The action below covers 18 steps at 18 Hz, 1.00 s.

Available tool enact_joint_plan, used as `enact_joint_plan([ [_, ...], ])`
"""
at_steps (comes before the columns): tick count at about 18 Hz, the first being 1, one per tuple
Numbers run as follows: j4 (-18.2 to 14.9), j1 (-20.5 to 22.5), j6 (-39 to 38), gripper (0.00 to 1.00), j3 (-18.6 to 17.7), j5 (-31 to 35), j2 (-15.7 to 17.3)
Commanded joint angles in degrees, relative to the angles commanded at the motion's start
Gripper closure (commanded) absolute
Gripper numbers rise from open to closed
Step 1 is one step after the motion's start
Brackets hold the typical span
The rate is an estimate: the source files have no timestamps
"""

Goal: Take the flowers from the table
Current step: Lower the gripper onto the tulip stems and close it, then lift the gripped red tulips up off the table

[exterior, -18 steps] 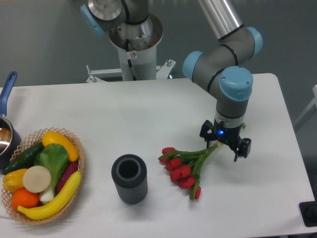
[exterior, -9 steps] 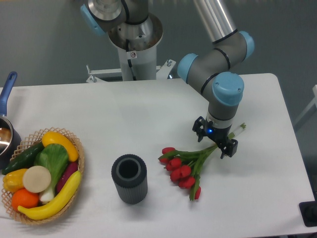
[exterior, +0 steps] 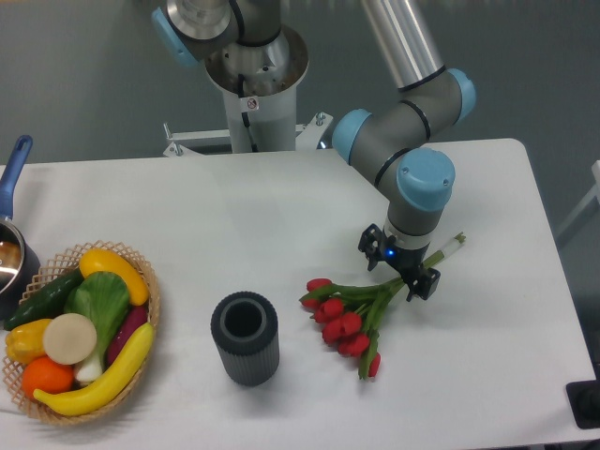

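Note:
The flowers (exterior: 349, 317), a bunch of red tulips with green stems, lie flat on the white table (exterior: 281, 216) right of centre, buds toward the left and stem ends (exterior: 450, 246) poking out at the upper right. My gripper (exterior: 397, 269) points down directly over the stems, its two dark fingers spread one on each side of them. The fingers are open and the stems pass between them. The flowers still rest on the table.
A dark grey ribbed cylinder vase (exterior: 245, 337) stands upright left of the flowers. A wicker basket (exterior: 141, 281) with fruit and vegetables sits at the front left. A blue-handled pot (exterior: 11, 246) is at the left edge. The robot base (exterior: 253, 84) stands at the back.
My gripper has moved left and slightly back along the stems, from near the stem ends toward the middle of the stems. The flowers have not moved.

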Motion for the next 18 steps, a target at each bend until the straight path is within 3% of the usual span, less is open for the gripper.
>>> enact_joint_plan([
  [3,0.00,0.00,-0.78,0.63,0.18,0.00,-0.09],
  [6,0.09,-0.09,-1.23,0.65,0.35,0.00,-0.09],
  [13,0.00,0.00,-1.41,0.81,0.53,-0.09,0.35],
  [18,-0.09,0.35,-1.32,0.83,2.02,-0.18,1.05],
])
